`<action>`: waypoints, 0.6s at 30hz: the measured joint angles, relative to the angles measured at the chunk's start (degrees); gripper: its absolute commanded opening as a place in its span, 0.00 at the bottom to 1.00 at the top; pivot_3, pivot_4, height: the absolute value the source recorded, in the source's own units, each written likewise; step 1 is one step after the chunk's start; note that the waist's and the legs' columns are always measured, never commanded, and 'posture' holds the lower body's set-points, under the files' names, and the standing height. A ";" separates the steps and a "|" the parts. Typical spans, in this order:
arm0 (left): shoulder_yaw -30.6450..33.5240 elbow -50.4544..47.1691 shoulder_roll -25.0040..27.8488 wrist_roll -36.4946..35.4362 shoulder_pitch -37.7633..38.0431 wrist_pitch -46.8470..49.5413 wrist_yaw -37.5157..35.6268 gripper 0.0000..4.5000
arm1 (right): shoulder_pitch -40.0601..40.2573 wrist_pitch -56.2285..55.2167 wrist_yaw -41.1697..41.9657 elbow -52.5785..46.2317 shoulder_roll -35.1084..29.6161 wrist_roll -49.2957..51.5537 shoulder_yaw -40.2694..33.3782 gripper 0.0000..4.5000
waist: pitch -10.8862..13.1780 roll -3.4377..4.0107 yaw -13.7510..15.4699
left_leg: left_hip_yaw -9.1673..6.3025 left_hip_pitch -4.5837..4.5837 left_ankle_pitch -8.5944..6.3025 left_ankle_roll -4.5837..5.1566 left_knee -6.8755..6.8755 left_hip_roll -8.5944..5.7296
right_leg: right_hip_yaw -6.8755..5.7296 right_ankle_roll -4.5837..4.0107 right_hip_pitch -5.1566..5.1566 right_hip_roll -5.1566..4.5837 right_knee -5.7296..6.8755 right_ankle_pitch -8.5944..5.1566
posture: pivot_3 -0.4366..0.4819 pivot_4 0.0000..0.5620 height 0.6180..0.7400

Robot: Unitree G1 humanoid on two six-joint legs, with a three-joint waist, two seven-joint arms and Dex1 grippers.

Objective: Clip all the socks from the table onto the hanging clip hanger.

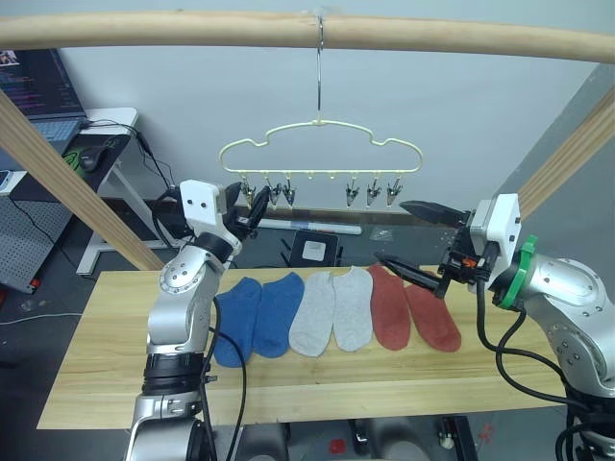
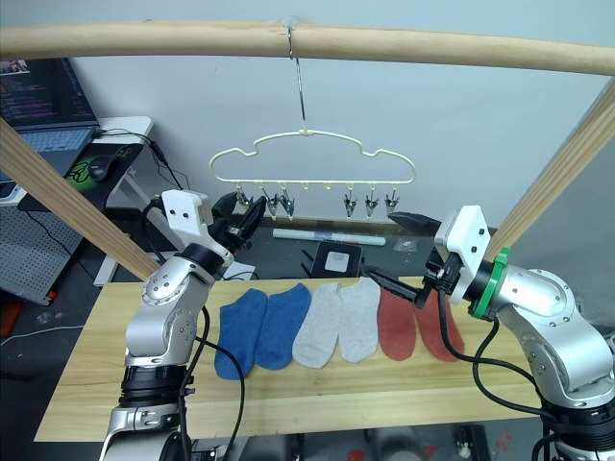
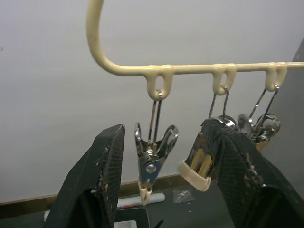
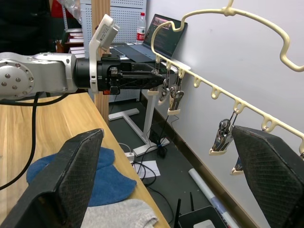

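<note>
The left claw (image 1: 258,205), raised at the hanger's (image 1: 322,144) left end, has its fingers spread apart around the outermost metal clip (image 3: 152,164), which hangs straight down between them without touching either. The right claw (image 1: 408,237), fingers wide apart and holding nothing, points toward nine o'clock above the rust-red socks (image 1: 413,307). Six socks lie side by side on the pale wood table (image 1: 96,355), blue (image 1: 255,317), grey (image 1: 332,309), then red, toes toward six o'clock. The hanger's long axis runs nine to three o'clock, hooked on a wooden pole (image 1: 173,29). A laptop (image 1: 38,91) sits on a white desk at ten o'clock.
</note>
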 measured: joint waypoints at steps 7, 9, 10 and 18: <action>0.22 2.02 -1.17 0.06 -0.30 -3.27 0.98 0.62 | 1.24 0.39 -0.55 -0.11 -0.01 0.01 -0.07 1.00 | 0.21 0.01 -0.17 | 0.00 -0.01 0.00 0.00 -0.01 0.01 | -0.01 0.00 0.00 0.01 -0.01 0.00 | 0.31 0.45 1.00; 0.34 2.34 -1.20 -0.18 -0.42 -4.12 0.97 0.62 | 1.37 0.41 -0.60 -0.16 -0.02 0.01 -0.07 1.00 | 0.26 0.02 -0.23 | -0.01 -0.01 0.00 0.00 -0.01 0.00 | 0.00 0.01 0.00 0.00 -0.01 0.00 | 0.31 0.45 1.00; 0.53 2.61 -1.32 -0.46 -0.42 -4.37 0.96 0.62 | 1.45 0.41 -0.64 -0.29 -0.02 0.01 -0.07 1.00 | 0.26 0.02 -0.27 | -0.01 -0.01 0.00 0.00 -0.01 0.00 | 0.00 0.01 0.00 0.00 -0.02 -0.01 | 0.31 0.45 1.00; 2.10 3.47 -2.36 -3.91 -0.01 -4.14 -0.03 0.62 | 1.64 0.41 -1.03 -1.14 -0.02 -0.01 0.00 1.00 | 0.35 0.00 -0.55 | -0.01 -0.03 0.00 0.00 -0.01 0.00 | -0.02 0.03 0.00 0.00 -0.03 -0.02 | 0.32 0.45 1.00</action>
